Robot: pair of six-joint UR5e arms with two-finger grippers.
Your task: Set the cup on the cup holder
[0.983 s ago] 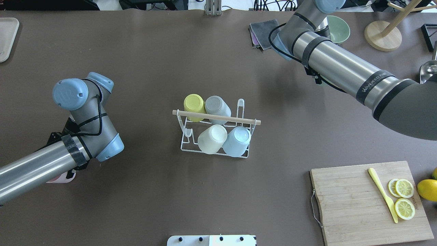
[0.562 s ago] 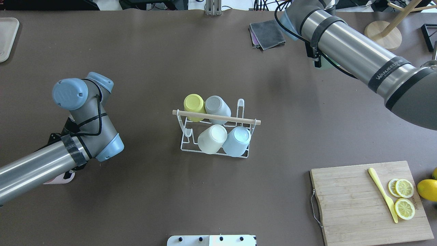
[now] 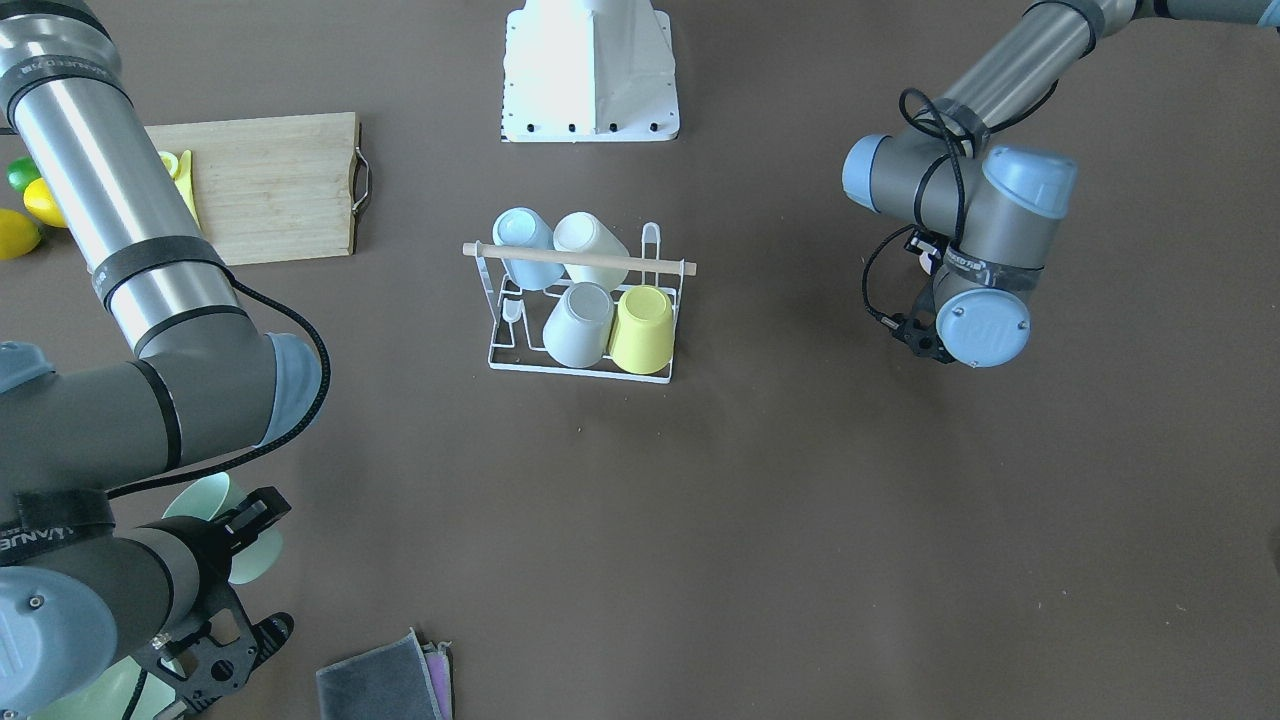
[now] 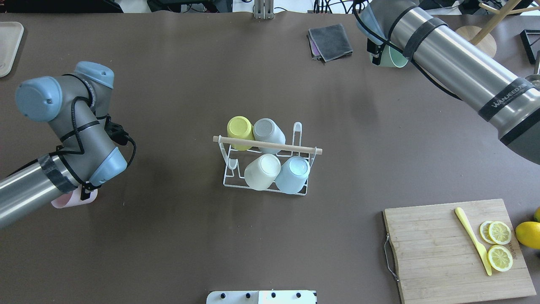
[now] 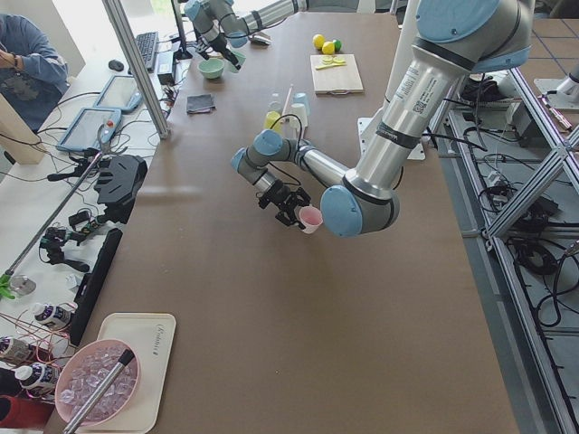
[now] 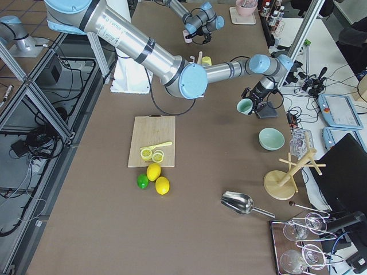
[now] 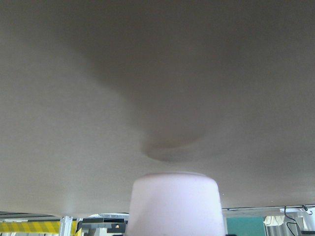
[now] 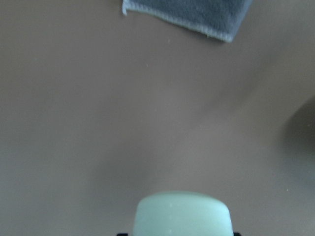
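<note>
The white wire cup holder (image 4: 270, 145) with a wooden rod handle stands mid-table and also shows in the front-facing view (image 3: 580, 261). It holds a yellow cup (image 4: 239, 128), a grey cup (image 4: 267, 131), a white cup (image 4: 262, 170) and a light blue cup (image 4: 293, 173), all upside down. My left gripper (image 5: 293, 209) is shut on a pink cup (image 4: 66, 200), held above the table left of the holder; the cup fills the bottom of the left wrist view (image 7: 174, 204). My right gripper (image 3: 246, 519) is shut on a mint green cup (image 4: 391, 58) at the far right, also in the right wrist view (image 8: 182, 214).
A bamboo cutting board (image 4: 438, 253) with lemon slices and a yellow knife lies front right, with lemons (image 4: 528, 234) beside it. A folded grey cloth (image 4: 330, 41), a mint bowl (image 6: 271, 138) and a wooden stand (image 4: 473, 42) are at the far right. A tray (image 4: 7, 46) is far left.
My left arm has swung its wrist up and away from the front edge with the pink cup. My right arm has moved toward the far edge, and the mint cup now shows beneath it.
</note>
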